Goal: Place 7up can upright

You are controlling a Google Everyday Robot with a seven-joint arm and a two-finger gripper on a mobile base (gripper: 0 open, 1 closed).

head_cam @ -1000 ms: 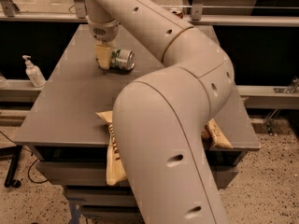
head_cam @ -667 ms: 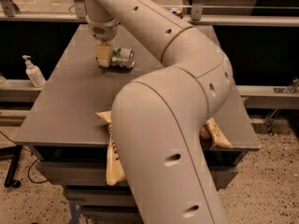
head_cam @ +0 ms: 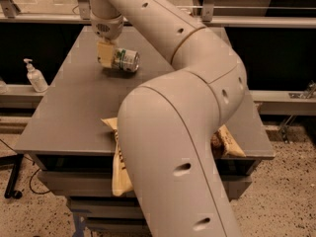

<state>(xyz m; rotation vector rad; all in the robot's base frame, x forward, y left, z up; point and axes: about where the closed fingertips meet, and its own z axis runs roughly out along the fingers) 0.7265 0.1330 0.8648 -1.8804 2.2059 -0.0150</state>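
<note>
The 7up can [head_cam: 126, 60], green and silver-white, lies on its side at the far left of the grey table [head_cam: 74, 107], its silver end facing right and toward me. My gripper [head_cam: 105, 56] comes down from above at the can's left end. A cream finger pad [head_cam: 104, 54] covers that end, and the jaws are closed on the can. The can rests at table level.
My large cream arm [head_cam: 177, 132] crosses the middle of the view and hides much of the table. A yellow chip bag [head_cam: 121, 167] lies at the front edge under the arm. A white pump bottle [head_cam: 34, 76] stands on a ledge to the left.
</note>
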